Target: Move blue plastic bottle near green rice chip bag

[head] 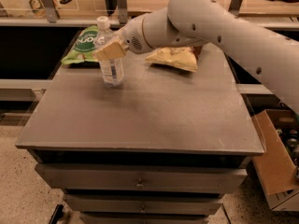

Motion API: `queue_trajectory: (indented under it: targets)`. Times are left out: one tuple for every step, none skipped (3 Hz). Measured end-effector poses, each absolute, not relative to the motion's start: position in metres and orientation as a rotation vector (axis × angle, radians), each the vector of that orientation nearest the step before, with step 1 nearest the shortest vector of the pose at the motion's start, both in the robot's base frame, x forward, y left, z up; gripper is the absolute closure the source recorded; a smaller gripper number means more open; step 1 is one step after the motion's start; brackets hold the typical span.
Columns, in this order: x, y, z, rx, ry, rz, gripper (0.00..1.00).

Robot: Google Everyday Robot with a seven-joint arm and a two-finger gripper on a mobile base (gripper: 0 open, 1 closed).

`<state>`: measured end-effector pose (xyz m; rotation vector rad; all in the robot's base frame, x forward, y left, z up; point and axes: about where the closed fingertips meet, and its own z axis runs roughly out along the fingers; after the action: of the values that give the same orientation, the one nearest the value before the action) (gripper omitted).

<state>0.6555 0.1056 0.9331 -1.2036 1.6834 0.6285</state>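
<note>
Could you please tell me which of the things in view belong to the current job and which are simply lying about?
Part of the job:
- blue plastic bottle, upright on the table, gripped by the gripper
- green rice chip bag, just behind the bottle

Just lying about:
- yellow chip bag, on the table
- cardboard box, beside the table, lower right

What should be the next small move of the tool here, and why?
Probably keep the tool shut and move it further back: it clasps the small blue plastic bottle with white cap, which appears to stand upright on the grey table, still a little short of the flat light-green snack bag.
</note>
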Motion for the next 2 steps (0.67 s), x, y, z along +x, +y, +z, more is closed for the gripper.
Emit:
queue_trajectory:
  targets:
    - [0.678, 0.112, 0.95, -1.178, 1.648, 0.627, 1.0]
    - [0.692, 0.118, 0.961, -1.159, 1.634, 0.618, 1.0]
